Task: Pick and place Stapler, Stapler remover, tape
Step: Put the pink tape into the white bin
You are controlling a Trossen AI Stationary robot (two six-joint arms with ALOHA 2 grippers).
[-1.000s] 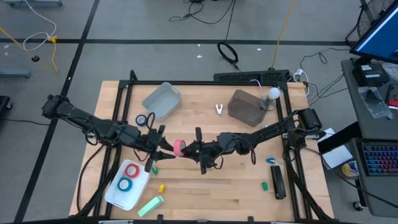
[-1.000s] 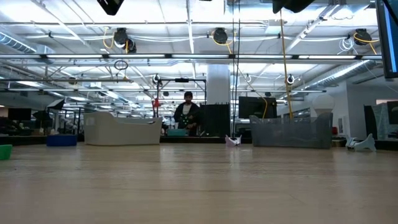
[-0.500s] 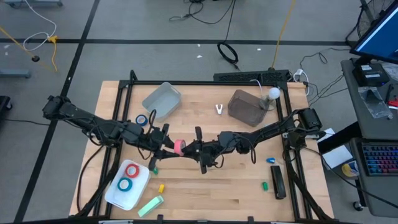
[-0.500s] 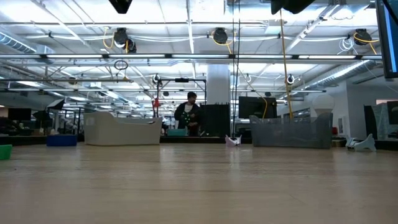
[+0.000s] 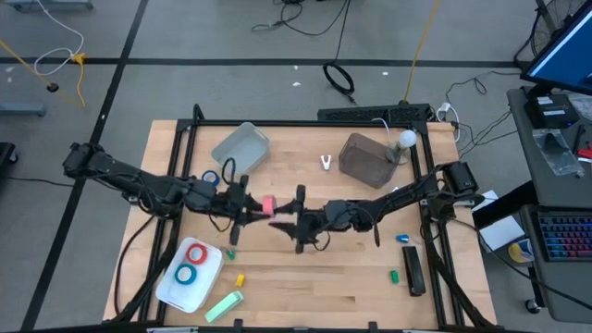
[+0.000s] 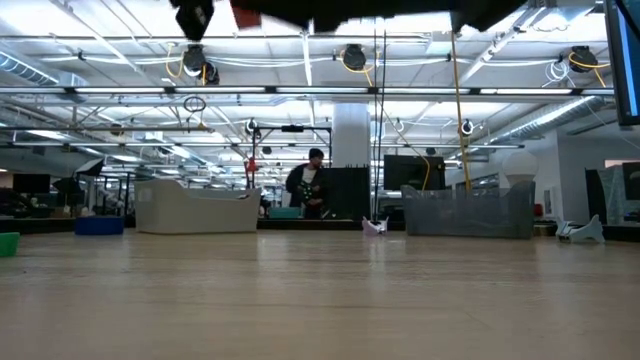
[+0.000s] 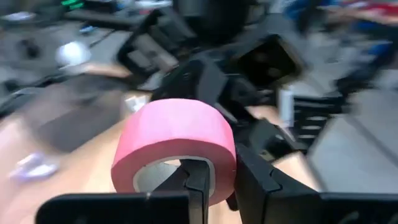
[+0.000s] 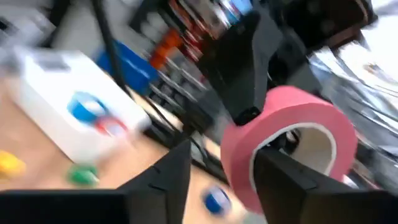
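A pink tape roll (image 5: 268, 205) hangs above the middle of the bench (image 5: 305, 277), centre of the high view, and the left tool (image 5: 248, 209) is clamped on its wall, one finger (image 7: 198, 183) through the pale core. Facing it, just right of the roll, the right tool (image 5: 294, 222) has its fingers (image 8: 163, 177) spread apart either side, no longer squeezing. Looks like a hand-over mid-air! To do it well, I'd say the right arm should back straight off without brushing the roll, while the left grips firmly. Lower left sits the white tray (image 5: 205, 282) with a red and a blue roll inside, the likely drop spot.
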